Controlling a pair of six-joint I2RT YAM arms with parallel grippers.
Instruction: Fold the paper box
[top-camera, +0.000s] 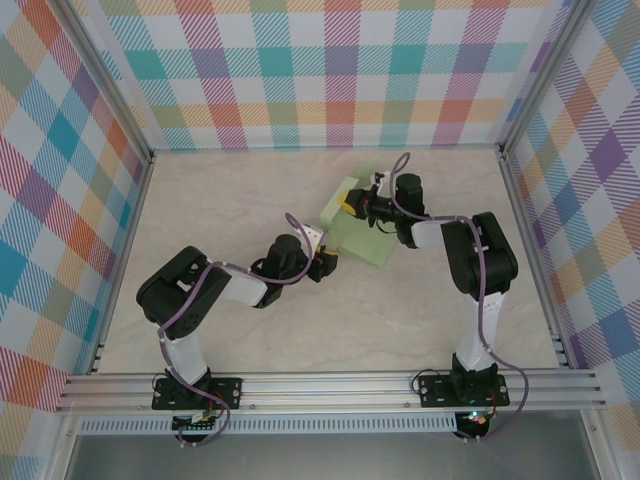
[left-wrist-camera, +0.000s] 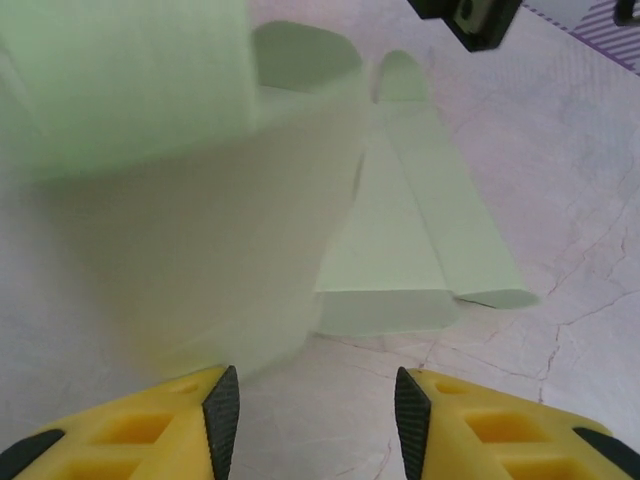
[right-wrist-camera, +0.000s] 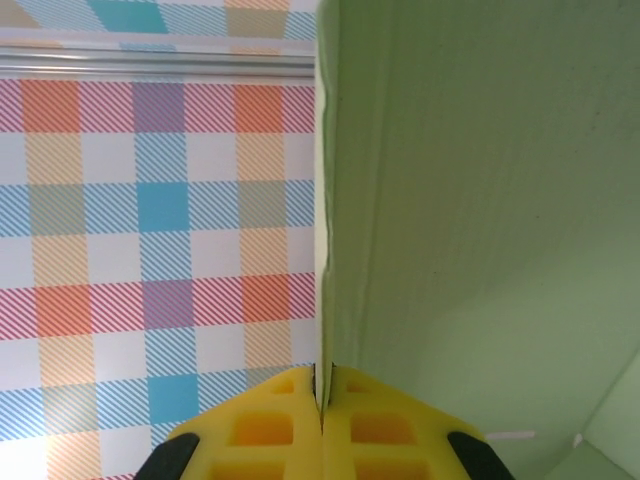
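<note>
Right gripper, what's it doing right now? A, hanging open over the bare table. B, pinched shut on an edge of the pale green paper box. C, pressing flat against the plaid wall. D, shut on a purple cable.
B: in the right wrist view the right gripper is closed tight, with a thin edge of the paper box caught between its yellow tips.

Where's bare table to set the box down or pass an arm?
Free: table left of the paper box to the left wall, and the near strip between the arm bases. Crowded: centre, where left gripper and right gripper flank it.
</note>
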